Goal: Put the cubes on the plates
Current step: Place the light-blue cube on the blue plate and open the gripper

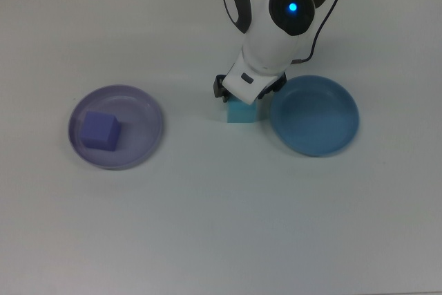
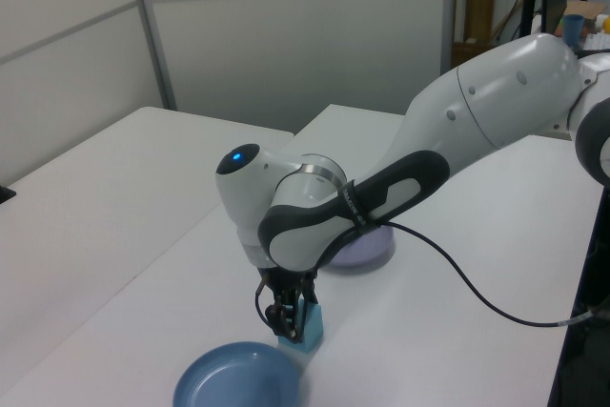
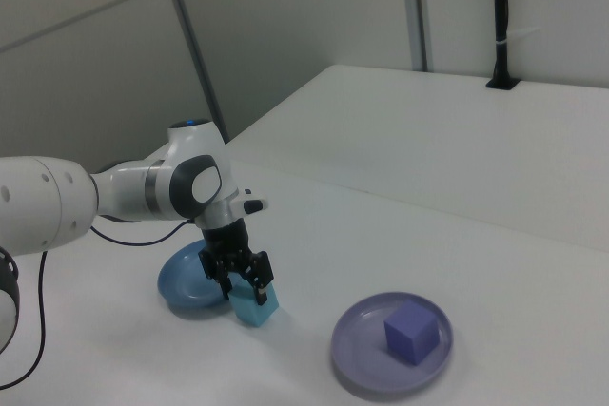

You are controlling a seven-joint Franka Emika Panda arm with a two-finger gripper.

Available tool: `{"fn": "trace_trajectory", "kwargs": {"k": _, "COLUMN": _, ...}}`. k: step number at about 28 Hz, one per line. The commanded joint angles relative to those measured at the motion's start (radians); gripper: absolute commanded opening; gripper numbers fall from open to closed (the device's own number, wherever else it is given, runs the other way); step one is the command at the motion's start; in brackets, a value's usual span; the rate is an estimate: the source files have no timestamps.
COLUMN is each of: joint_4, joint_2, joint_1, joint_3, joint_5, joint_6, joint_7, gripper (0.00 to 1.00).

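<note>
A white table point(image 1: 221, 226) carries two plates and one loose cube. The lavender plate point(image 1: 141, 146) sits toward the top view's left, the blue plate point(image 1: 315, 115) toward the top view's right, well apart from each other. Between them, just beside the blue plate's rim, a teal cube point(image 1: 242, 112) rests directly on the tabletop. In the right view the teal cube point(image 3: 255, 305) stands in front of the blue plate point(image 3: 186, 282), with the lavender plate point(image 3: 366, 368) farther to the right view's right.
</note>
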Motion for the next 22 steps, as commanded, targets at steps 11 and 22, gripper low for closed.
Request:
{"fn": "trace_trajectory", "kwargs": {"k": 11, "joint_4": 0.029, "joint_2": -0.143, "joint_1": 0.001, "joint_3": 0.003, "joint_5": 0.001, "joint_6": -0.129, "joint_7": 0.002, "gripper": 0.23}}
{"fn": "trace_trajectory", "kwargs": {"k": 22, "joint_4": 0.103, "joint_2": -0.014, "joint_1": 0.149, "joint_3": 0.035, "joint_5": -0.048, "joint_6": -0.025, "joint_7": 0.141, "gripper": 0.28}}
